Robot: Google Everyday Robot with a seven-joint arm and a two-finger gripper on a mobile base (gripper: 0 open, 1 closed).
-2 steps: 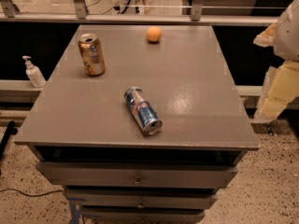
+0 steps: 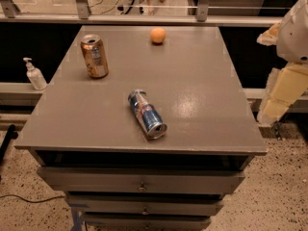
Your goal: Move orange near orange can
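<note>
The orange [image 2: 158,35] is a small smooth ball resting near the far edge of the grey table [image 2: 202,81]. The orange can [image 2: 94,56], copper-coloured with a silver top, stands upright at the far left, about a can's height or two to the left of the orange and a little nearer to me. My gripper [image 2: 283,96] hangs with the white and cream arm at the right edge of the view, beyond the table's right side and well away from both objects. It holds nothing that I can see.
A blue-and-silver can [image 2: 147,113] lies on its side in the middle front of the table. A white pump bottle [image 2: 34,74] stands on a ledge to the left. A railing runs behind the table, and drawers are below its front.
</note>
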